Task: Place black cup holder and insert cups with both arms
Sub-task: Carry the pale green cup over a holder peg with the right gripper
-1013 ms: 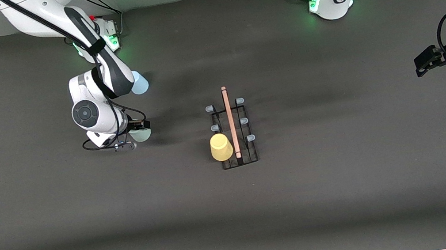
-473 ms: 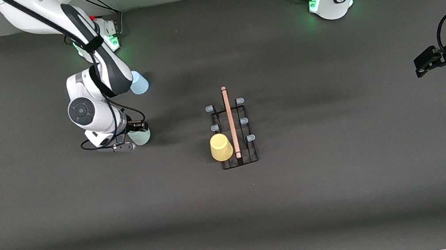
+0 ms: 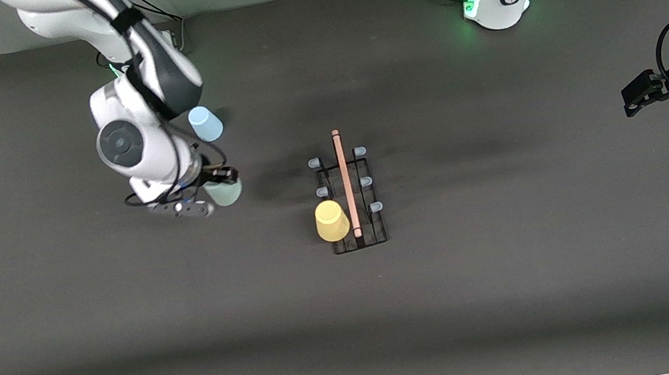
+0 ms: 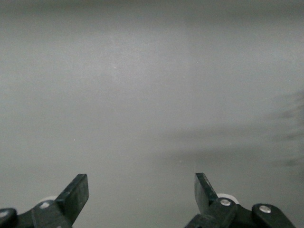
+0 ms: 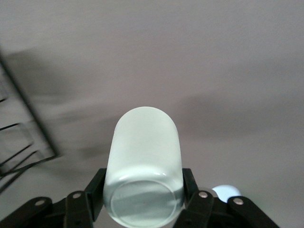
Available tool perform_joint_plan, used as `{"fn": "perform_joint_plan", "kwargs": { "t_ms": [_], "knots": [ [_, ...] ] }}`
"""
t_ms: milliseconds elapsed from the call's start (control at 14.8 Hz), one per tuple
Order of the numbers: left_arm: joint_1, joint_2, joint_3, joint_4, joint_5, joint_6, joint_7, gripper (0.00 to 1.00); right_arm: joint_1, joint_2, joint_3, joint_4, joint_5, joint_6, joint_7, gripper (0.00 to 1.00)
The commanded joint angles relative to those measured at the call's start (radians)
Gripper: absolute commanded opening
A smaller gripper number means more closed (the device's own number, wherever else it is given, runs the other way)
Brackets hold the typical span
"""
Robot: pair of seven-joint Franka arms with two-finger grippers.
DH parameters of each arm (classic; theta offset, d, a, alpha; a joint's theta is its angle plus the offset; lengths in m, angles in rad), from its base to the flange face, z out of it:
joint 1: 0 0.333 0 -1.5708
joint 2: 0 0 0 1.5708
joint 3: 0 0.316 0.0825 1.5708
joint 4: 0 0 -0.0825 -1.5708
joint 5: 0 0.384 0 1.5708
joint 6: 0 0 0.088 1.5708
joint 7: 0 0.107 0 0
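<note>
The right gripper [image 3: 220, 189] hangs clamped above the table, while the left gripper [image 4: 141, 194] waits with fingers spread.

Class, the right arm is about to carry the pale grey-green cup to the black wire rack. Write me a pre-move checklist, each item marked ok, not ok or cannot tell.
1. The right gripper is shut on the pale grey-green plastic cup: ok; its fingers press both sides in the right wrist view.
2. Free pegs on the black wire cup holder with the wooden rod handle: ok; five pale tips show bare.
3. The yellow plastic cup is seated on its peg: ok.
4. The light blue plastic cup stands out of the path: ok; it is farther from the front camera.
5. The left gripper waits open at the left arm's end of the table: ok.
6. The held cup clears the table: cannot tell.
</note>
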Motion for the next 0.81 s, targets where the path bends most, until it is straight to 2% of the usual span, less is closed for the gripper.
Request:
{"fn": "perform_joint_plan", "kwargs": {
  "t_ms": [0, 203, 405, 743],
  "knots": [
    [0.0, 0.01, 0.002, 0.019, 0.005, -0.001, 0.017, 0.99, 0.072, 0.011, -0.005, 0.066, 0.048, -0.04, 0.133, 0.0],
    [0.002, 0.01, 0.002, 0.019, 0.005, -0.001, 0.017, 0.99, 0.122, 0.022, -0.005, 0.141, 0.093, -0.04, 0.24, 0.0],
    [0.002, 0.01, 0.002, 0.019, 0.005, -0.001, 0.017, 0.99, 0.148, 0.086, -0.005, 0.251, 0.099, -0.04, 0.317, 0.0],
    [0.002, 0.017, 0.002, 0.02, 0.01, -0.001, 0.017, 0.99, 0.164, 0.212, 0.002, 0.36, 0.139, -0.033, 0.339, 0.0]
  ]
}}
